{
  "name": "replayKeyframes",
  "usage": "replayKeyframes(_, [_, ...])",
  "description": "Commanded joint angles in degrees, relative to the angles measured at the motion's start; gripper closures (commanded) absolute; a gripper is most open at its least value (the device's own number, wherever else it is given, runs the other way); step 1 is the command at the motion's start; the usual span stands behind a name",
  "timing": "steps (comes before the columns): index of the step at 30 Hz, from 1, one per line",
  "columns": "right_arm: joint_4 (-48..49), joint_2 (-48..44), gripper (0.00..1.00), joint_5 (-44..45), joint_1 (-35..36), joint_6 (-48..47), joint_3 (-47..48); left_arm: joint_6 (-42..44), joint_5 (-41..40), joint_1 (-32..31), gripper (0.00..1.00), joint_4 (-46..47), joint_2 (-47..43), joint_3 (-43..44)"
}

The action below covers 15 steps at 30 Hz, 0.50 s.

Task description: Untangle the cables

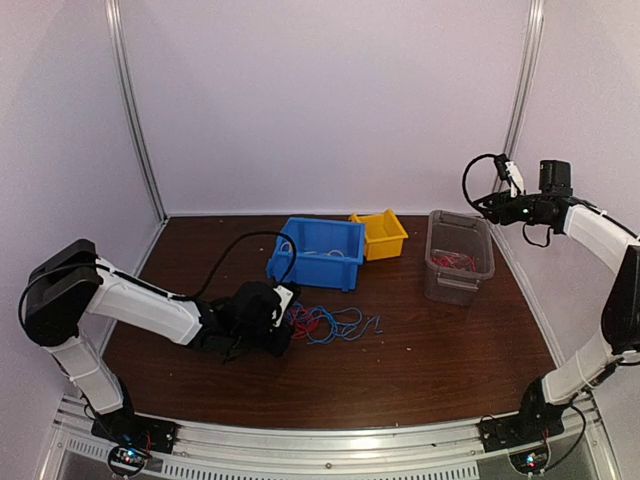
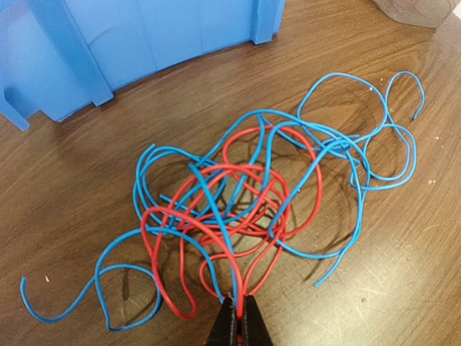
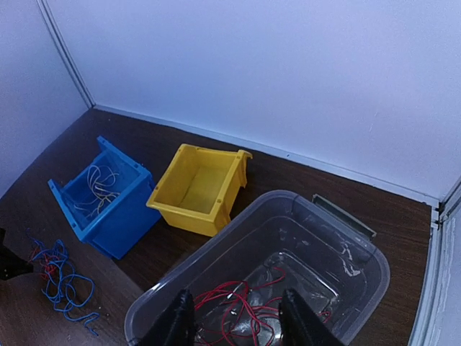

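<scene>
Pinching a red strand at the nine o'clock edge of the cables (image 2: 245, 194), my left fingers (image 2: 234, 321) are pressed fully together, I judge to anchor the tangle for a pull. It lies on the worktop (image 1: 420, 350), at six o'clock from the blue bin (image 1: 315, 250). My right fingers (image 3: 236, 321) hang parted and empty over the clear tub (image 3: 198, 256), where loose red strands (image 3: 223, 299) lie.

**White shells, black joints**

Smooth white shells are covering the links of the left arm (image 1: 130, 305) and the right arm (image 1: 600, 235), with bulky black housings sitting at the joints. A thick black cable (image 1: 235, 243) is running off the left wrist, and a second cable (image 1: 468, 180) is looping beside the right wrist. The left fingers (image 2: 225, 328) and the right fingers (image 3: 176, 324) are showing as matte black and tapered.
</scene>
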Motion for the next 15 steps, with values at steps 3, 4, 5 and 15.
replayKeyframes(3, [-5.85,1.24,0.40,-2.51,-0.47,-3.07,1.65,-0.62,1.04,0.36,1.00,1.34,-2.98,1.33])
replayKeyframes(4, [-6.35,0.73,0.38,-2.93,-0.47,-3.17,1.99,-0.51,1.25,0.31,1.00,1.05,-3.29,1.60])
replayKeyframes(5, [-6.59,-0.11,0.36,-3.77,-0.47,-3.18,2.14,-0.34,1.61,0.32,1.00,0.82,-3.66,1.84])
replayKeyframes(15, [-7.09,-2.94,0.34,-7.18,8.04,-5.71,-0.67,4.45,16.11,-0.50,1.00,6.30,-10.69,0.89])
